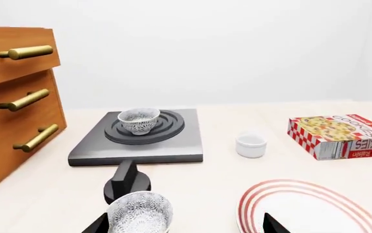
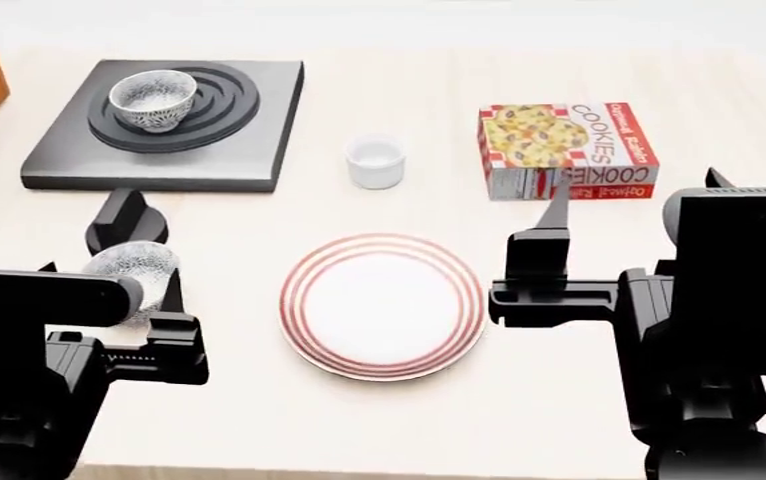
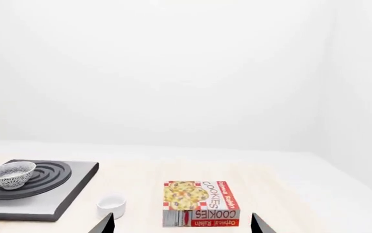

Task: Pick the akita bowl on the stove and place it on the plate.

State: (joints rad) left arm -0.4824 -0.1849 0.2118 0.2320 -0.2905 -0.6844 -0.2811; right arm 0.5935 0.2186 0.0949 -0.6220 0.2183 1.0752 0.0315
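Observation:
The akita bowl (image 2: pixel 152 100), white with a grey-black speckled pattern, stands upright on the stove's black ring burner (image 2: pixel 223 110) at the far left; it also shows in the left wrist view (image 1: pixel 139 120) and the right wrist view (image 3: pixel 11 174). The red-ringed white plate (image 2: pixel 383 305) lies bare at the table's front middle. My left gripper (image 1: pixel 182 225) is open and low at the front left, far short of the stove. A second alike bowl (image 1: pixel 139 213) sits by one of its fingertips. My right gripper (image 3: pixel 182 224) is open and empty, right of the plate.
The stove's black knob (image 2: pixel 123 222) lies on the table between the stove and the second bowl. A small plain white cup (image 2: pixel 376 162) stands behind the plate and a cookie box (image 2: pixel 567 150) lies at the right. A wooden drawer cabinet (image 1: pixel 11 97) with brass handles stands left of the stove.

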